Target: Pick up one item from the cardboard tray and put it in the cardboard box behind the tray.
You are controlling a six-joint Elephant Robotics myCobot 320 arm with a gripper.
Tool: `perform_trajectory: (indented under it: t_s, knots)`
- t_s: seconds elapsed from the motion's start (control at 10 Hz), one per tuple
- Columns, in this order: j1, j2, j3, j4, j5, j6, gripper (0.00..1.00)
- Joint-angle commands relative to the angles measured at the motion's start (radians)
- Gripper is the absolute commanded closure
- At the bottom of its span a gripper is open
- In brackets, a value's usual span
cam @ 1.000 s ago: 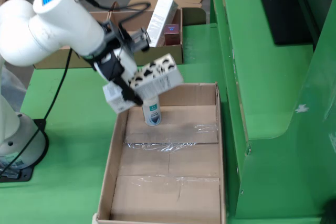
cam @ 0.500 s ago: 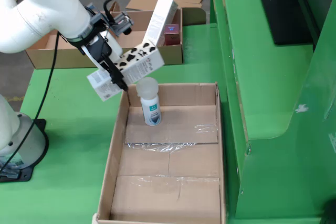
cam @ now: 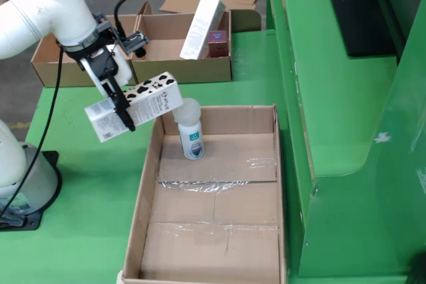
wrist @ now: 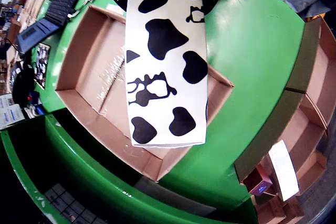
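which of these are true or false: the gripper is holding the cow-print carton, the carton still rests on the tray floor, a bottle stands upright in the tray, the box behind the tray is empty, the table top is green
1. The gripper is holding the cow-print carton. True.
2. The carton rests on the floor of the cardboard tray. False: it is lifted clear, hanging tilted over the tray's left edge in the fixed view.
3. A bottle stands upright in the tray. True.
4. The cardboard box behind the tray is empty. False: it holds a tall white box and a dark red item.
5. The table is green. True.
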Motion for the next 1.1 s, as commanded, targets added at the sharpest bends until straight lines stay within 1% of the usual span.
perform_trajectory:
  t_s: [0.0, 0.1, 0.2, 0.3, 0.4, 0.5, 0.6, 0.7, 0.8, 0.9, 1.0]
  knots:
    - [0.819, 0.210, 0.238, -0.346, -0.134, 0.478, 1.00]
    - [0.819, 0.210, 0.238, -0.346, -0.134, 0.478, 1.00]
    - [0.974, 0.157, 0.396, -0.493, -0.169, 0.610, 1.00]
    - [1.096, 0.082, 0.551, -0.621, -0.189, 0.712, 1.00]
    - [1.163, 0.031, 0.630, -0.685, -0.194, 0.763, 1.00]
    - [1.253, -0.034, 0.752, -0.780, -0.201, 0.826, 1.00]
    - [1.297, -0.034, 0.728, -0.771, -0.200, 0.849, 1.00]
    - [1.355, -0.063, 0.751, -0.789, -0.195, 0.880, 1.00]
    - [1.392, -0.037, 0.665, -0.742, -0.190, 0.895, 1.00]
    - [1.392, -0.037, 0.665, -0.742, -0.190, 0.895, 1.00]
    - [1.428, -0.044, 0.546, -0.610, -0.176, 0.818, 1.00]
